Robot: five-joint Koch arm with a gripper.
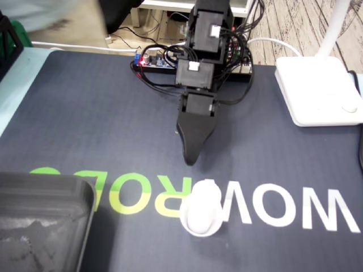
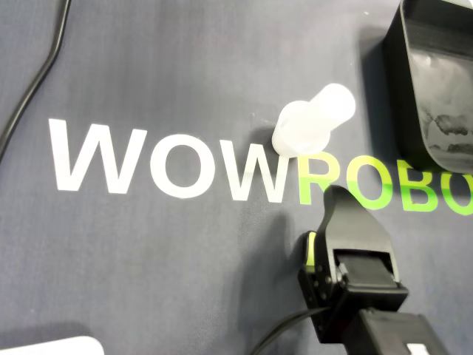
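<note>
On my dark printed mat point(image 1: 85, 113), the black plastic tray point(image 1: 45, 181) sits at the lower left of the fixed view. The black gripper point(image 1: 190, 157) hovers just short of the small white plastic cylinder point(image 1: 202, 212), which stands untouched on the lettering. Only one jaw tip shows, so I can't tell whether they're apart. I judge this the approach; next I'd advance and straddle it.

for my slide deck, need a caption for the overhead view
End effector near, not touching, a white container upright on the dark WOWROBO mat; black tray at the view's right edge.
</note>
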